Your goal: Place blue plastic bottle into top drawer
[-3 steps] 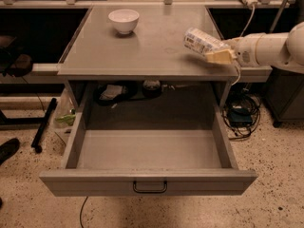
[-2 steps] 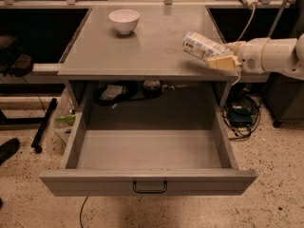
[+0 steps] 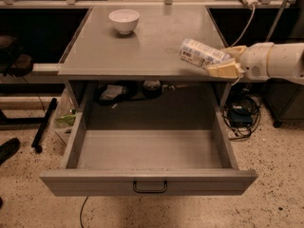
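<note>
The blue plastic bottle (image 3: 202, 53), with a white-and-bluish patterned label, lies tilted in my gripper (image 3: 224, 61) above the right front part of the tabletop. The gripper's tan fingers (image 3: 222, 71) are shut on the bottle's near end; its cap is hidden. My white arm (image 3: 275, 61) reaches in from the right. The top drawer (image 3: 149, 186) is pulled fully open below the tabletop, with a dark loop handle (image 3: 150, 188) at the centre of its front panel. Its inside (image 3: 149, 148) holds nothing.
A white bowl (image 3: 124, 21) stands at the back left of the grey tabletop (image 3: 137, 46). Cables and small items (image 3: 128, 90) lie on the shelf behind the drawer. Cables (image 3: 240, 118) lie on the floor at right. A dark stand leg (image 3: 42, 125) is at left.
The gripper has moved with the bottle slightly toward the front of the tabletop. The drawer and the bowl have not moved.
</note>
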Robot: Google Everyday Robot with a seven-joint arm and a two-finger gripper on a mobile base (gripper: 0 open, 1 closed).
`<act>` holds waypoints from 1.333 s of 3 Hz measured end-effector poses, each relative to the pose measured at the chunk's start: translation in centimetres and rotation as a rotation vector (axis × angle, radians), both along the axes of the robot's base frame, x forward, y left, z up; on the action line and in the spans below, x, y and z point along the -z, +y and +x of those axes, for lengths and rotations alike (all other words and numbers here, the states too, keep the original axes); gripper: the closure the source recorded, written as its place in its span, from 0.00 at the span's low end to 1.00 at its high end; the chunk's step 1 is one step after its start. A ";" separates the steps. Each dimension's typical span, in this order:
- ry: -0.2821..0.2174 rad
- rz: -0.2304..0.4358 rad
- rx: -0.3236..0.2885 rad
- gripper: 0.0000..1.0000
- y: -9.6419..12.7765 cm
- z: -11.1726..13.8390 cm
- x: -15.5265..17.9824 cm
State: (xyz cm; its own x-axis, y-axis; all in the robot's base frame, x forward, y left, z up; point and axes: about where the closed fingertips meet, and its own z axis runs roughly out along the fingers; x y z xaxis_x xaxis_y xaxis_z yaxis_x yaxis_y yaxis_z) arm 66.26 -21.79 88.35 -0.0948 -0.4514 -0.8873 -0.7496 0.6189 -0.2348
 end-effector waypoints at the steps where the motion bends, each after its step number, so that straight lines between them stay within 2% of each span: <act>1: -0.012 0.001 -0.076 1.00 1.6 -0.2 0.5; 2: -0.024 0.004 -0.183 1.00 3.7 -1.9 1.8; 3: 0.018 -0.008 -0.317 1.00 7.1 -5.9 6.7; 4: 0.083 -0.016 -0.408 1.00 9.2 -9.2 11.3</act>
